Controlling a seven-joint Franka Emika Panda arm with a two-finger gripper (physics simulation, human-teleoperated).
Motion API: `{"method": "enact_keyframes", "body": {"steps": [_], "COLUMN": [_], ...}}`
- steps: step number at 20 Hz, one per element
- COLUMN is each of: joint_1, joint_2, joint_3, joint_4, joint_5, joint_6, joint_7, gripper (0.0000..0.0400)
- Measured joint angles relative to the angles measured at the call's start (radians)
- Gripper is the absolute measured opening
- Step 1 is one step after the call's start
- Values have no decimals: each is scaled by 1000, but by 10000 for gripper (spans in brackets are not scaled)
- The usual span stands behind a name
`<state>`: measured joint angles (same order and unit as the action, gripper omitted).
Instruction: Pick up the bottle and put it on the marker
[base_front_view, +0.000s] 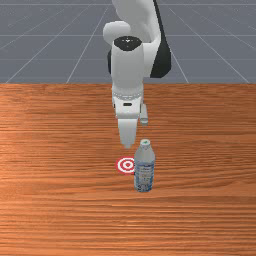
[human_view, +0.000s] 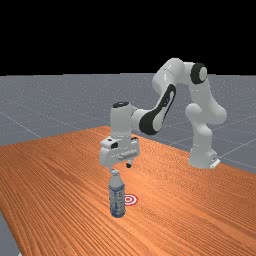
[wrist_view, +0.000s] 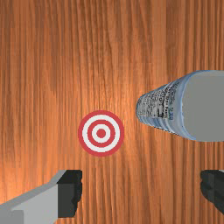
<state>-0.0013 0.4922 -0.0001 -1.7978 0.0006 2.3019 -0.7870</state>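
End effector (human_view: 121, 167) spread wide, empty, near the upright bottle (human_view: 117, 197) beside the marker (wrist_view: 101, 133)

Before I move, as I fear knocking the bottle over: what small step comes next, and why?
I'd probably raise the open gripper straight up, clear of the bottle's top, before going over it: it stands outside the gap between the fingers, off to one finger's side.

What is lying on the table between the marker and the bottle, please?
A narrow strip of bare table wood lies between the marker and the bottle; the wrist view shows this gap.
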Motion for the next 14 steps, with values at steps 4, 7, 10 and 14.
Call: {"method": "enact_keyframes", "body": {"steps": [4, 7, 10, 14], "joint_1": [0, -1, 0, 2], "joint_2": [-10, -80, -115, -44], "joint_3": [0, 0, 0, 0], "joint_4": [-4, -91, -42, 119], "joint_5": [0, 1, 0, 0], "joint_6": [-1, 125, 4, -251], "joint_7": [0, 0, 0, 7], "gripper": [400, 400, 400, 400]}}
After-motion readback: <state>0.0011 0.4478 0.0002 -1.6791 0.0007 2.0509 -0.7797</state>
